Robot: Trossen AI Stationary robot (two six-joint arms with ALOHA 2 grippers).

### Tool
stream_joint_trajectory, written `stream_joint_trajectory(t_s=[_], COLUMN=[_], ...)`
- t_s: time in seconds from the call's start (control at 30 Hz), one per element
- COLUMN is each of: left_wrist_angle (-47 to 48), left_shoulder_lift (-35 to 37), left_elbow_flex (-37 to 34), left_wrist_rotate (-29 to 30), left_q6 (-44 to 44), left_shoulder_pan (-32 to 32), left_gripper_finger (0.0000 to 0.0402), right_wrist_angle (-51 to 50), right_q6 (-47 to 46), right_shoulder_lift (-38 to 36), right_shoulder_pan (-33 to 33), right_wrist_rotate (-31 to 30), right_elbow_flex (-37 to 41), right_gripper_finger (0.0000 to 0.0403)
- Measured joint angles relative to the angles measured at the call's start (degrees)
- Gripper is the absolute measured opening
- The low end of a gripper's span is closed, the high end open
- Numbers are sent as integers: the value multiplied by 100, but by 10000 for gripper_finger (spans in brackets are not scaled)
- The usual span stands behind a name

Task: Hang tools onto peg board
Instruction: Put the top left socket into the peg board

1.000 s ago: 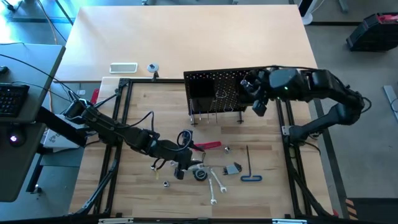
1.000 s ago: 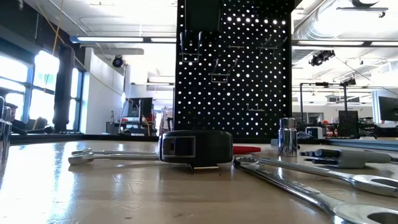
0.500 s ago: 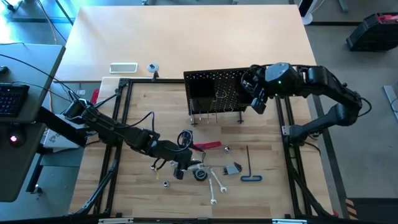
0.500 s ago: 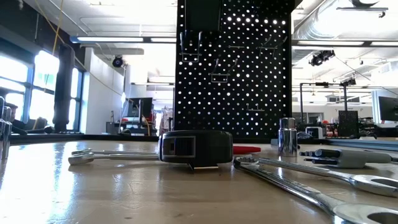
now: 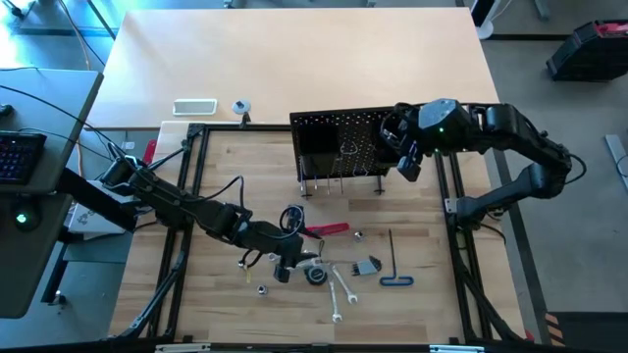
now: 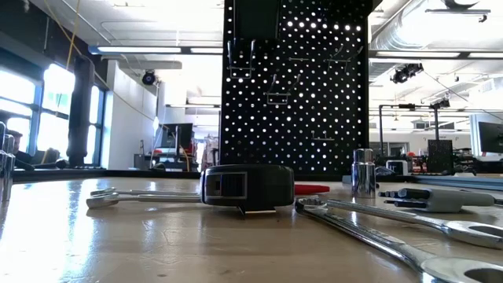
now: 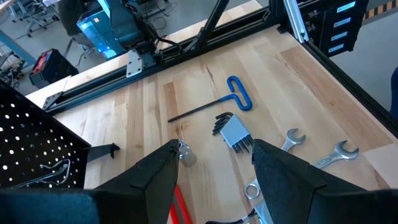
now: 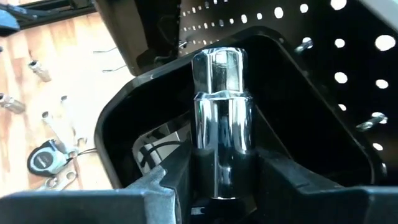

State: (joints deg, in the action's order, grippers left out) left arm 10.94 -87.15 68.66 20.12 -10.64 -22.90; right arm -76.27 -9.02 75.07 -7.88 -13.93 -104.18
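Note:
The black peg board (image 5: 339, 142) stands upright on short legs at the table's far middle; it also shows in the low view (image 6: 295, 86). My right gripper (image 5: 407, 162) is at its right end, shut on a chrome socket (image 8: 221, 118) in front of an open black bin (image 8: 298, 68) on the board. My left gripper (image 5: 287, 267) is open and empty over the loose tools: a red-handled tool (image 5: 332, 230), silver wrenches (image 5: 339, 289), a black key with a blue handle (image 7: 233, 102), a hex-key set (image 7: 235, 134) and a tape measure (image 6: 247, 186). My right gripper pinches the chrome socket by its lower, wider part (image 8: 221, 168) between the two fingers. The socket lies along the fingers, and its narrower end (image 8: 217, 65) sticks out past the fingertips toward the black bin. It is lifted clear of the table. Whether it touches the bin I cannot tell.
A black tubular frame (image 5: 196, 176) runs round the wooden work area. A white tray (image 5: 194, 106) lies beyond it at the far left. A small loose socket (image 7: 184, 151) stands on the table ahead of my left fingers. Wire hooks (image 8: 373, 121) stick out of the board.
My right arm's wrist has moved only very slightly, with the socket still in its fingers, and has then kept still.

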Motion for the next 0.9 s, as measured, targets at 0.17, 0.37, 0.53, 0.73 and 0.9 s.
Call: stream_joint_trajectory(t_s=[0.17, 0.37, 0.53, 0.73, 0.9], left_wrist_angle=[0, 0, -2, -4, -5], left_shoulder_lift=[0, 0, -2, -3, -4], left_elbow_flex=[0, 0, 0, 0, 0], left_wrist_rotate=[0, 1, 2, 4, 2], left_q6=[-5, -42, -50, -52, -52], left_shoulder_pan=[0, 0, 13, 37, 37], left_gripper_finger=[198, 198, 198, 198, 198], right_wrist_angle=[6, 20, 66, 74, 117], right_q6=[46, 156, 199, 153, 196], right_shoulder_lift=[0, -2, -3, -7, -7], right_shoulder_pan=[0, 4, 2, 2, 2], right_wrist_rotate=[67, 67, 51, 45, 45], right_elbow_flex=[0, 0, 0, 0, 0], right_gripper_finger=[124, 124, 140, 182, 188])
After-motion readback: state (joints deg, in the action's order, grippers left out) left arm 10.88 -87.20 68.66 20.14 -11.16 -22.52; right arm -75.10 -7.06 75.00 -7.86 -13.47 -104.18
